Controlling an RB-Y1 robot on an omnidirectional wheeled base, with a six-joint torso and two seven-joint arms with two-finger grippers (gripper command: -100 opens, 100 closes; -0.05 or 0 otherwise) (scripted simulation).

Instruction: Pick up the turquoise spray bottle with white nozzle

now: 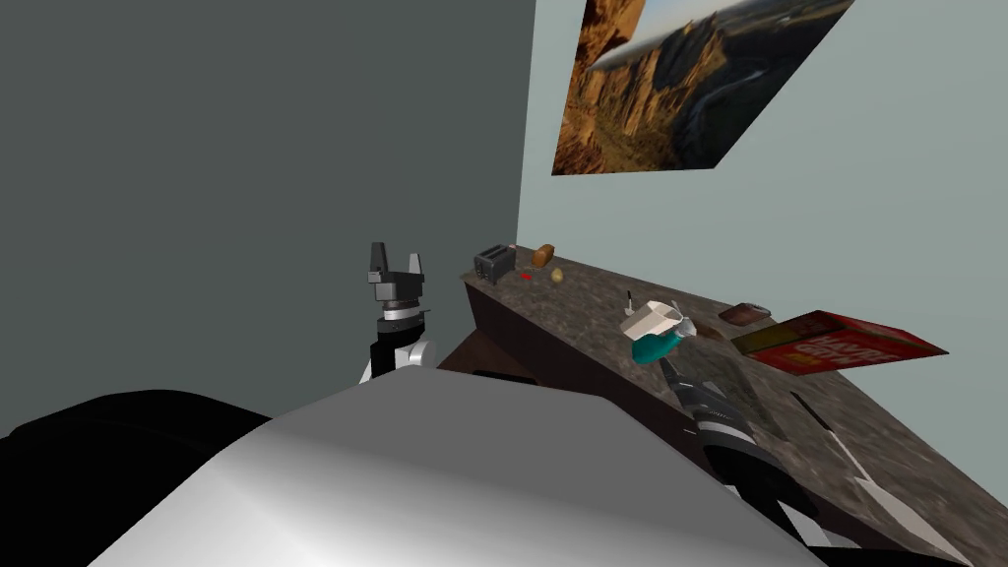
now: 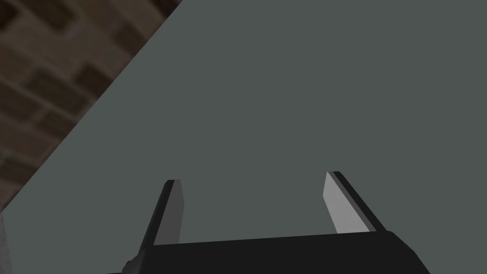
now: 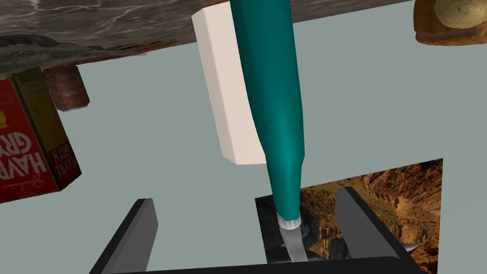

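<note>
The turquoise spray bottle stands on the dark stone counter. Its slim neck ends in a white collar and a grey nozzle that point at my right hand. My right gripper is open and still short of that neck. The neck lies beyond the fingers and touches neither. A white block stands just behind the bottle. In the head view the bottle is mid-counter with the white block above it, and my right gripper reaches towards it from the near side. My left gripper is open, raised before the grey wall.
On the counter stand a toaster, a brown loaf and a small yellow item at the far end. A red box and a brown object lie by the wall to the bottle's right. A long spatula lies nearer me.
</note>
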